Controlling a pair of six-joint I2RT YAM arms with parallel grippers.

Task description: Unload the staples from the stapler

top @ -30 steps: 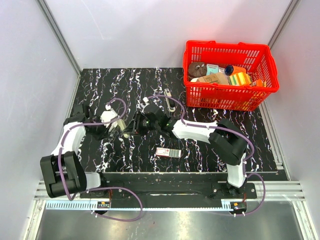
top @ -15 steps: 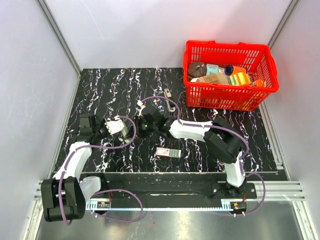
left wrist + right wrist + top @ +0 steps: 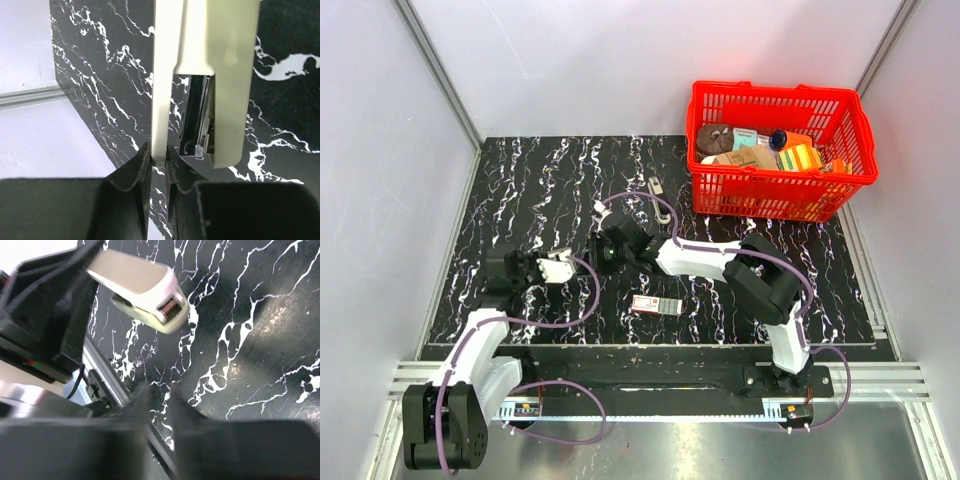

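Left gripper [image 3: 157, 156] clamping stapler [image 3: 220, 75] by thin white arm, near-left. Right gripper [image 3: 159, 395] hovering just right of it, fingers slightly parted, gripping nothing.

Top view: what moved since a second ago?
The left gripper, shut on the stapler, pulled it back toward the near side, away from the right gripper, which hardly moved. The little box and red basket stayed put.
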